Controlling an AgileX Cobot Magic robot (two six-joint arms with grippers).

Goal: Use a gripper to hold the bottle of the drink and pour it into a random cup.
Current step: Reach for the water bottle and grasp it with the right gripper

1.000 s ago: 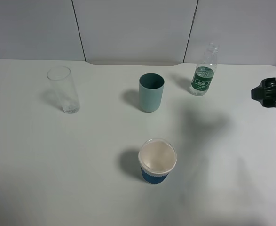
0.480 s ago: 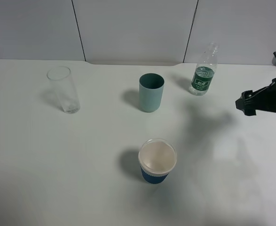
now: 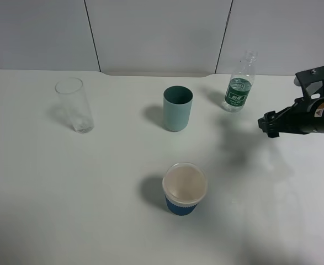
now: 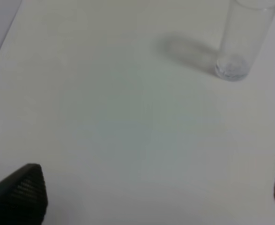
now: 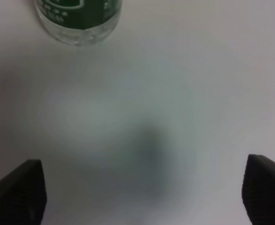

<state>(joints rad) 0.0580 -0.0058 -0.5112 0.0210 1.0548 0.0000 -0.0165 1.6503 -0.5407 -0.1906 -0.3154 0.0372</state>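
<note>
Clear plastic with a dark green label, uncapped: you have one bottle [image 3: 239,83], upright at the far right of the tabletop [image 3: 68,193], plus one teal cup [image 3: 178,108], one glass tumbler [image 3: 75,105] and one paper cup [image 3: 184,188]. Your right gripper [image 3: 267,123] hangs near the bottle, jaws wide and empty; your left gripper [image 4: 146,197] is likewise wide.

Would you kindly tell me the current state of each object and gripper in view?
bottle: upright, capless, not held.
teal cup: upright, contents not visible.
clear glass: upright, looks empty.
paper cup: upright, untouched.
right gripper: open, empty, short of the bottle.
left gripper: open, empty, well away from the clear glass.
</note>
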